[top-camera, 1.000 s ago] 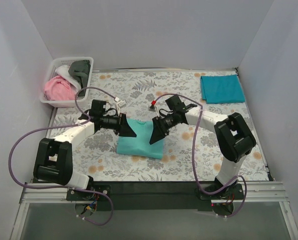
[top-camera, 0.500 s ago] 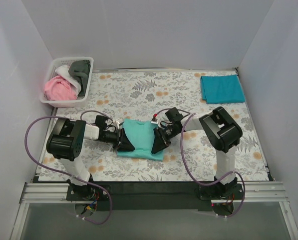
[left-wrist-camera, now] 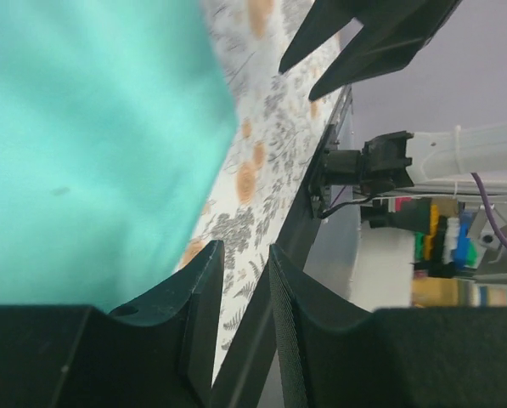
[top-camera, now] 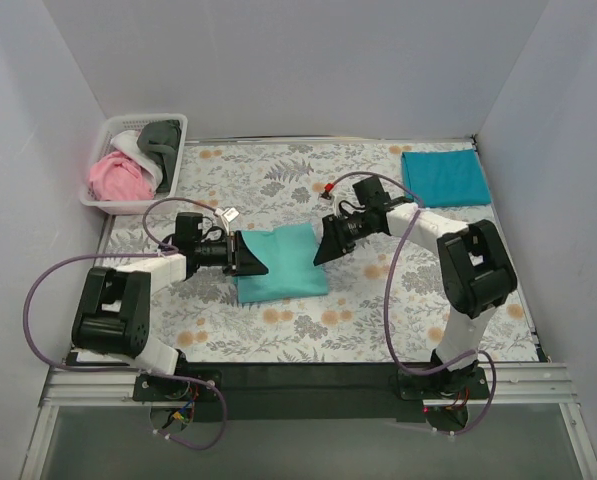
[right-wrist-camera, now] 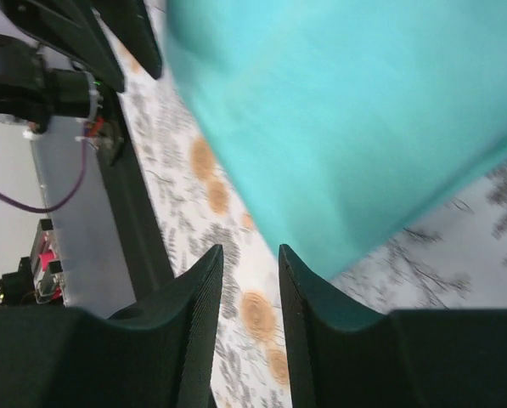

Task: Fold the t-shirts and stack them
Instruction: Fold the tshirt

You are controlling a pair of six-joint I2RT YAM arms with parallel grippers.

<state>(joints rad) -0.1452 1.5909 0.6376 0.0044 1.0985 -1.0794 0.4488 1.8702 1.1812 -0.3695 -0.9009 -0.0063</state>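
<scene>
My left pincer [left-wrist-camera: 243, 248] is open only by a narrow gap and it holds nothing; between its fingers I see just the flowered cloth [top-camera: 278, 180]. My right pincer [right-wrist-camera: 250, 251] is the same, a little open and empty. The mint shirt [top-camera: 283, 262] lies folded flat on this cloth between both pincers, the left one at its left edge and the right one near its far right corner. The blue shirt [top-camera: 444, 177] lies folded at the far right corner, well apart. The basket [top-camera: 174, 160] at far left contains the pink shirt [top-camera: 116, 178], the white shirt [top-camera: 130, 143] and the grey shirt [top-camera: 161, 135]
</scene>
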